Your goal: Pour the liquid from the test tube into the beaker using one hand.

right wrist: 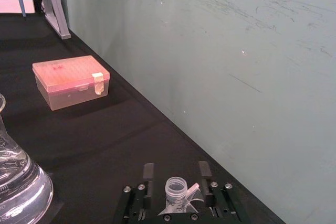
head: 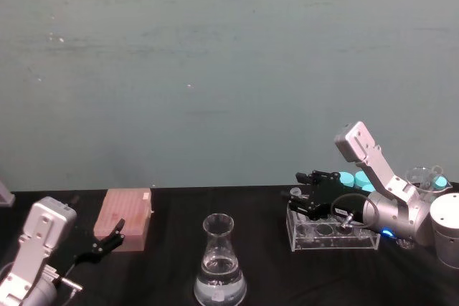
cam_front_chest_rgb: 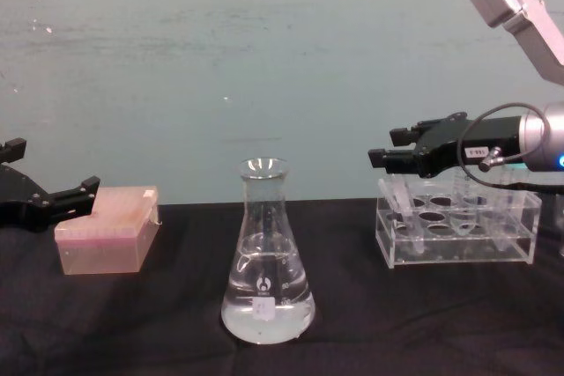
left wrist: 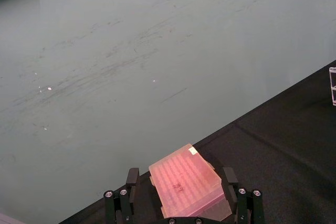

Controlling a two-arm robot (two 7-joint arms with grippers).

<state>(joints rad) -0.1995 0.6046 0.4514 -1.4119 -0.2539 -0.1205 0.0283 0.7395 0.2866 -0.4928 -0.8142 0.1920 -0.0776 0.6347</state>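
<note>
The beaker point(head: 219, 263) is a clear conical flask at the table's front centre, with clear liquid point(cam_front_chest_rgb: 264, 314) in its wide base. The test tube point(right wrist: 177, 188), slim with a ribbed whitish rim, leans in the left end of the clear rack point(cam_front_chest_rgb: 458, 235). My right gripper point(head: 297, 184) hovers over that end of the rack, open, one finger on each side of the tube's rim without touching it. Whether the tube holds liquid cannot be seen. My left gripper point(head: 107, 238) is open, low at the front left.
A pink lidded box point(head: 125, 216) lies just beyond the left gripper. Teal-capped tubes point(head: 355, 179) and a white container point(head: 448, 231) stand at the right, behind and beside the rack. A pale green wall closes off the back of the table.
</note>
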